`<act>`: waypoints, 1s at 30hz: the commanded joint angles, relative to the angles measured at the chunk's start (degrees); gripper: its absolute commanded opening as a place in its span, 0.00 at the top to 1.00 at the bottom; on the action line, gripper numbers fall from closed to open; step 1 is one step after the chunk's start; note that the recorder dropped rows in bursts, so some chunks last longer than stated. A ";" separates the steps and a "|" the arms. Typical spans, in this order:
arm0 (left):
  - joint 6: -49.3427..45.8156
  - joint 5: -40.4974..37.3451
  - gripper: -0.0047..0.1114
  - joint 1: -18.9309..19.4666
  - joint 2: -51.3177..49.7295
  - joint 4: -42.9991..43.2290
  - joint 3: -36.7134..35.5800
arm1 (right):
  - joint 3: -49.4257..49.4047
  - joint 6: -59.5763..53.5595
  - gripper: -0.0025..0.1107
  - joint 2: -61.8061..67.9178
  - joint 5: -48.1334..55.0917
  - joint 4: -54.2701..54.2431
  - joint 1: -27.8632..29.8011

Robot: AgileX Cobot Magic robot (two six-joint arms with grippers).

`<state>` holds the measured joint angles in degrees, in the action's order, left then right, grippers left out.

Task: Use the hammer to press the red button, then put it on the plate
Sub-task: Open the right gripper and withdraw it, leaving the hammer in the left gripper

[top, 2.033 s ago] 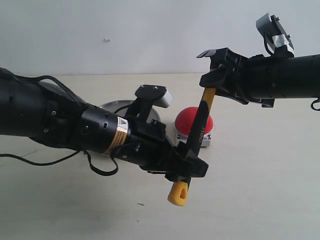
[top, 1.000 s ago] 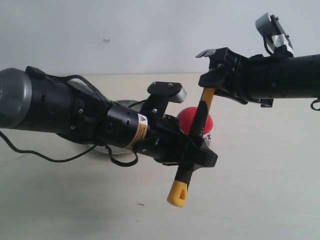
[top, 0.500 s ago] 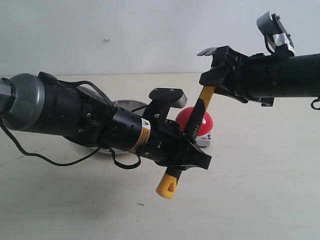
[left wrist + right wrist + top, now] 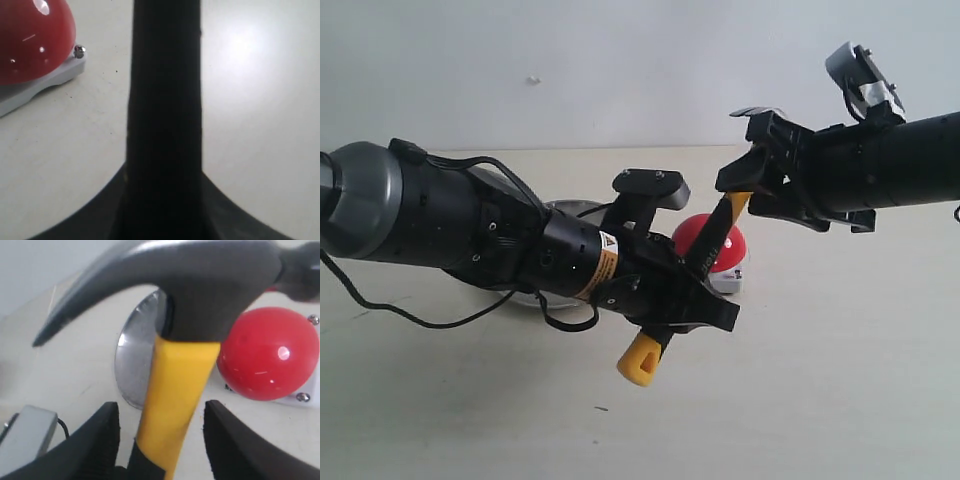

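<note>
The hammer (image 4: 642,357) hangs slanted in the air, its yellow looped end low and its dark steel head up by my right gripper. My left gripper (image 4: 705,300) is shut on the black part of the handle (image 4: 165,100). My right gripper (image 4: 732,150) is open. Its fingers (image 4: 107,440) stand on either side of the yellow neck (image 4: 180,375), with a gap on each side. The red button (image 4: 730,245) sits on its grey-white base on the table behind the handle (image 4: 30,40) (image 4: 265,352). The silver plate (image 4: 570,208) is mostly hidden behind the left arm, and its rim (image 4: 137,365) shows under the hammer head.
The left arm's thick black body (image 4: 440,235) lies across the left half of the table with a loose cable (image 4: 410,315) trailing under it. A pale wall (image 4: 620,70) closes the back. Bare tabletop (image 4: 840,380) lies at the front right.
My right gripper has opened off the hammer's neck and moved slightly down. The left gripper keeps the handle, and the yellow end has swung left as the hammer tilted.
</note>
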<state>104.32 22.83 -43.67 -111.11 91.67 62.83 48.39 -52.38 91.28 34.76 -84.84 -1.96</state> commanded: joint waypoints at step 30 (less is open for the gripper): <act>10.33 1.53 0.96 3.33 8.70 8.28 0.48 | -7.78 30.17 0.98 -46.15 -4.50 48.40 -0.09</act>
<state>113.59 23.24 -41.38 -105.58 99.94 62.65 43.74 -23.18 53.06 31.07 -39.14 -1.96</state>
